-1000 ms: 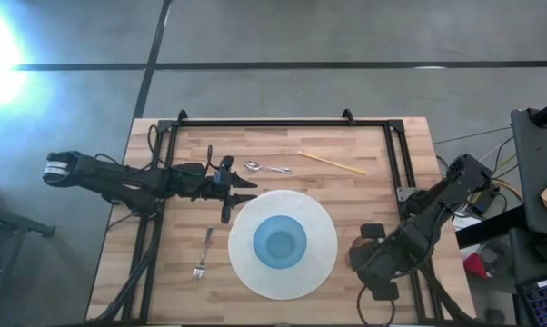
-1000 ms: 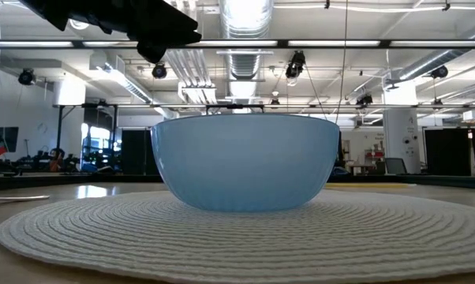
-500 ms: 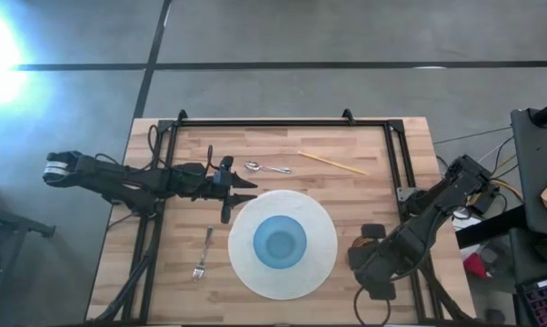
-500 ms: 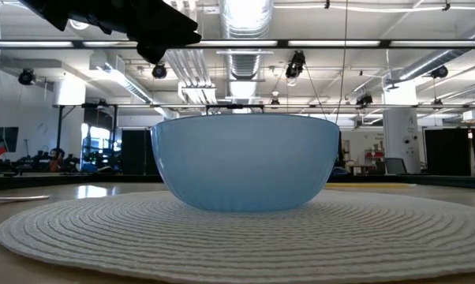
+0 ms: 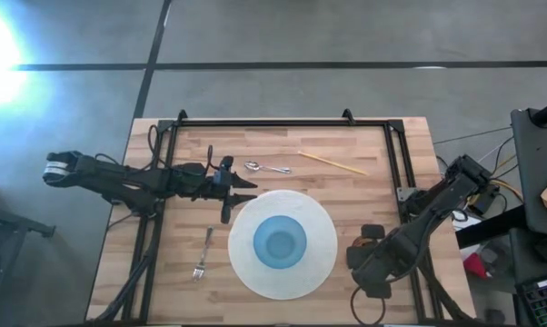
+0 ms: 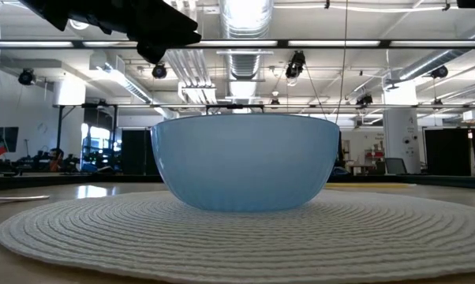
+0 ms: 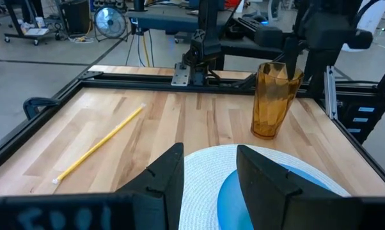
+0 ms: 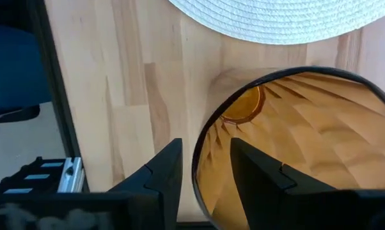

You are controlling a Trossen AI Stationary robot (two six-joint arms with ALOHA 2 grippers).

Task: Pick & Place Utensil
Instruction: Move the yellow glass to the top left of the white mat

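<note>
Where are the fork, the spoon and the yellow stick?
fork (image 5: 203, 253): high view, middle of its handle.
spoon (image 5: 266, 168): high view, on its handle by the bowl end.
yellow stick (image 7: 100, 144): left wrist view, middle of its length.

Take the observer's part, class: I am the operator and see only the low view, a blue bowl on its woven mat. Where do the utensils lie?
Observer: A fork lies on the wood on the left arm's side of the mat.
Operator: Any other?
Observer: A spoon lies near the left end effector, which is open and empty.
Operator: And the right arm?
Observer: The right end effector stands open astride the rim of an amber cup.
</note>
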